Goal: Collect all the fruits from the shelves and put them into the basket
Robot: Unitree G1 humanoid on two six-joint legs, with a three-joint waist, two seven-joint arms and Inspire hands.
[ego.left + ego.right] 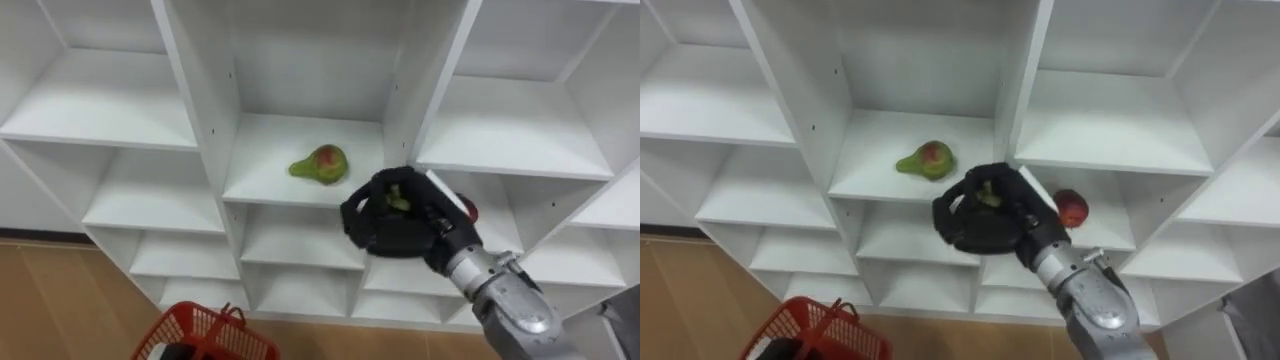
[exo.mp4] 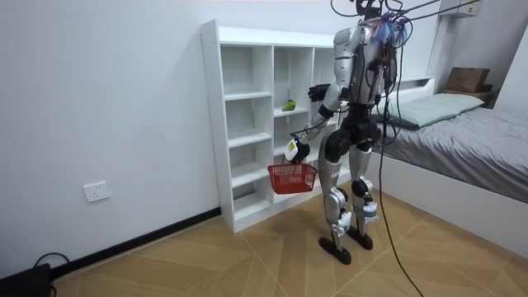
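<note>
Dangling the red basket (image 1: 205, 335) from the left hand (image 2: 299, 151), low and left of the fingers of the right hand (image 1: 400, 215), ready for catching fruit. Leaving the pear (image 1: 320, 163) lying on the closet shelf (image 1: 270, 192) just left of them. Curling those fingers round something greenish, grip impossible to tell. Keeping the apple (image 1: 1071, 208), just right and lower, for later.

Your two head cameras sit side by side, close to the white closet (image 1: 205, 100), looking down and forward into its compartments. Both share the pear (image 1: 320, 164), the right hand (image 1: 395, 215) and the red basket (image 1: 235, 340). Your room camera stands well back, side-on, taking in the whole robot, closet and basket.
</note>
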